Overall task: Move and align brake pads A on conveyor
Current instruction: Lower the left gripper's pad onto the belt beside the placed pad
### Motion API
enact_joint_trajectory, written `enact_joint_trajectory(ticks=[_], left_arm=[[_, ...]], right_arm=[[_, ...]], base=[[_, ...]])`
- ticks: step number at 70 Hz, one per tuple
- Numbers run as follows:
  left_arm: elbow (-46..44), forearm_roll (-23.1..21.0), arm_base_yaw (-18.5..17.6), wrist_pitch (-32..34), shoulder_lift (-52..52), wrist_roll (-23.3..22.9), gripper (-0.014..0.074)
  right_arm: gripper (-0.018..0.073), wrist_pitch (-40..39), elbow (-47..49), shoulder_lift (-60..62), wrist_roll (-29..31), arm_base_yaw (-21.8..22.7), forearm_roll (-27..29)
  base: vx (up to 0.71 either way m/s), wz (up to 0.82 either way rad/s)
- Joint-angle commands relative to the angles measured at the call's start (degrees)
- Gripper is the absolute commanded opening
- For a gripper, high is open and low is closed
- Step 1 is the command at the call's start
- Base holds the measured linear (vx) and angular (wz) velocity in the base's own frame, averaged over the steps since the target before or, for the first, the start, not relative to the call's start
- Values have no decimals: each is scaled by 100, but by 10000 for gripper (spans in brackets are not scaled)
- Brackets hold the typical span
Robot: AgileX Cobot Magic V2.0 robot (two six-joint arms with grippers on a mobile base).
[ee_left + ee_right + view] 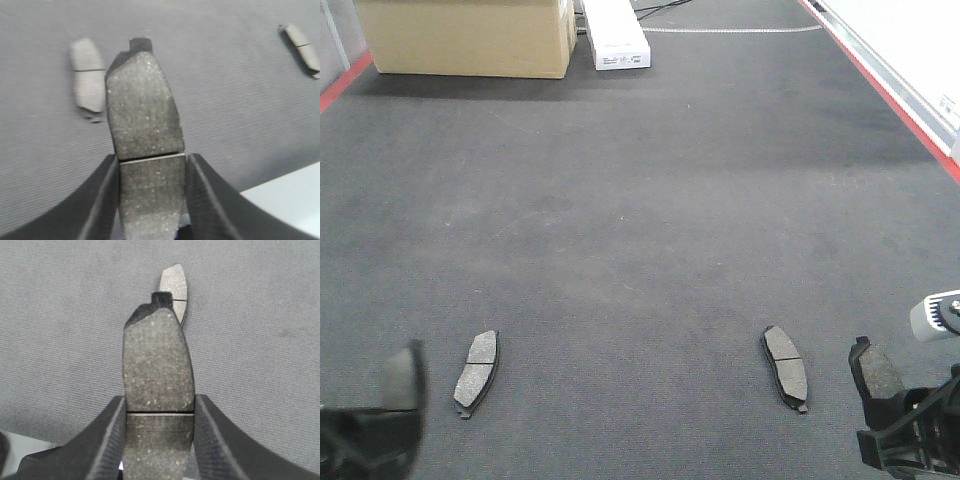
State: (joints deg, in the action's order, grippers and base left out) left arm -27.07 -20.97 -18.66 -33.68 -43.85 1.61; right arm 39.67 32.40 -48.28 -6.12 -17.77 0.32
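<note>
The conveyor is a wide belt of dark-grey, felt-like fabric with faint lighter scuffs, bordered by a red strip along its left edge and another red strip along its right edge. At the far end a cardboard box sits near the far left corner, with a long white box just beside it on the right; a pale metal ledge runs outside the right edge. Two brake pads lie flat on the belt close to the near edge: one brake pad toward the near left corner and another brake pad toward the near right corner, well apart from each other. The left end effector is closed on a third brake pad, its fingers clamping the pad's lower half just below the groove, the pad held above the belt near the left lying pad. The right end effector is likewise closed on a fourth brake pad, gripped at its lower half, with the right lying pad partly hidden behind its top tab. In the front view both held pads show at the near corners.
</note>
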Motion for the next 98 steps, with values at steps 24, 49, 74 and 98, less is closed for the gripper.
enact_joint_trajectory(ticks=[24, 49, 74, 98], left_arm=[[-539, -4267, -262, 956, -2123, 3627, 96], [-2064, -4787, -616, 922, -4162, 3950, 134], [-2503, -4659, -616, 1117, -5188, 3322, 157], [-2503, -4491, -616, 1186, -5539, 3250, 166]], right_arm=[[59, -368, 157, 40, 40, 5, -32], [59, -368, 157, 40, 40, 5, -32], [59, -368, 157, 40, 40, 5, -32], [59, -374, 157, 40, 40, 5, -32]], base=[[0, 0], [0, 0], [0, 0], [0, 0]])
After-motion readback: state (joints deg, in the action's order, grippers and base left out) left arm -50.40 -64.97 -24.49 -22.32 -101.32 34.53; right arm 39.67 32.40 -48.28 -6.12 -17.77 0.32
